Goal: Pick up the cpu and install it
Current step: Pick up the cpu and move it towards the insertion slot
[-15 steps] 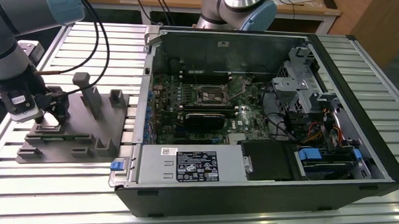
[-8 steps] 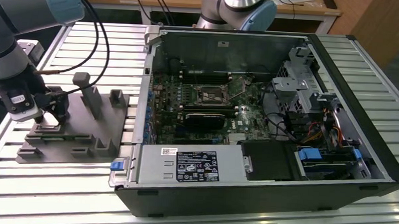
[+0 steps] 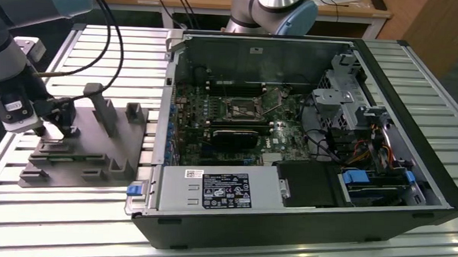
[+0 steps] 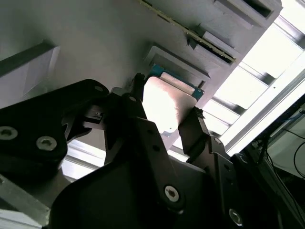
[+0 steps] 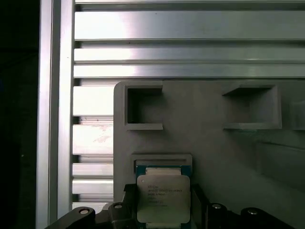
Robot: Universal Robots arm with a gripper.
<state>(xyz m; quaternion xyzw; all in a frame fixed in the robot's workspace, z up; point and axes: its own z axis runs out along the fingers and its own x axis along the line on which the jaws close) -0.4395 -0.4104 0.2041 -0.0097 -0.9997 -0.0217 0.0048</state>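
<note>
The cpu [image 5: 163,193] is a small square chip with a pale silver top and a green rim. It lies at a shallow square recess near one end of the grey moulded tray [image 5: 214,143]. My gripper [image 5: 164,212] is down over it, and its black fingers [image 4: 136,102] press against two opposite edges of the cpu [image 4: 164,105] with no gap showing. In the exterior view the gripper [image 3: 53,131] stands at the left end of the tray [image 3: 87,155]. The motherboard's metal-framed socket [image 3: 240,108] sits inside the open computer case [image 3: 290,136], far to the exterior view's right.
Upright grey blocks [image 3: 104,110] rise from the tray close beside the gripper. The tray and case rest on a slatted aluminium table [image 3: 66,214]. A second robot arm's base [image 3: 271,13] stands behind the case. Drive cages and cables [image 3: 351,121] crowd the case's right side.
</note>
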